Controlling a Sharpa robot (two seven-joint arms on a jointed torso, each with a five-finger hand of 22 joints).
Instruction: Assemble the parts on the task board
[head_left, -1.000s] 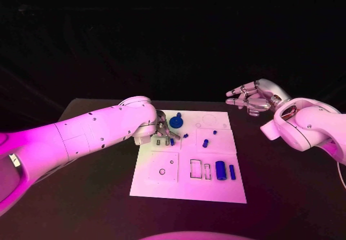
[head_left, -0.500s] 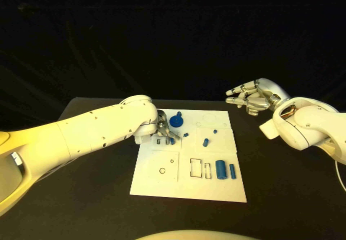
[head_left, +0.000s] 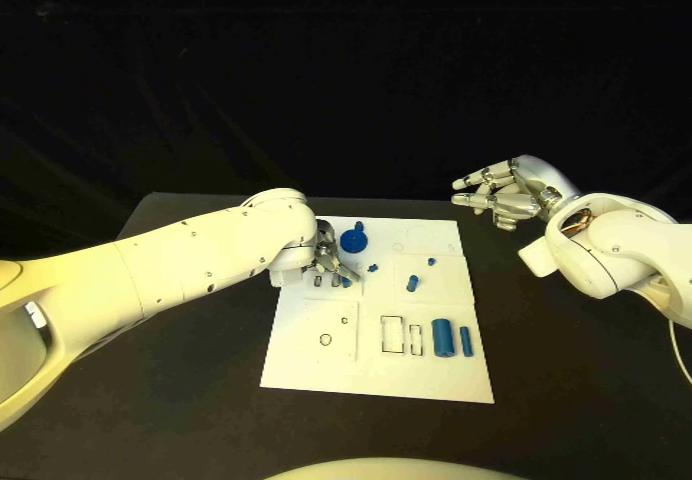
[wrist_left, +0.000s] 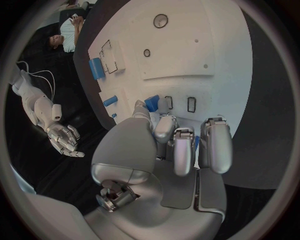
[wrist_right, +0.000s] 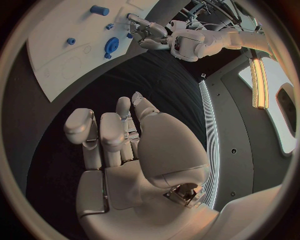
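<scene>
Reaching over the task board, the left hand pinches a small blue part in its fingertips, right at the narrow slots under them; a blue gear sits just beyond that hand, more blue pieces lie apart toward the near edge, and the right hand hovers off the board above the dark surface, fingers spread, holding nothing

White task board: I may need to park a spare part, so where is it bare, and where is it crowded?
The white task board is bare along its near edge, below the outlined rectangular slots, and at its near-left corner. The far-left part is crowded: the silver left hand sits by the round blue gear. Two upright blue blocks fill the near-right.
</scene>
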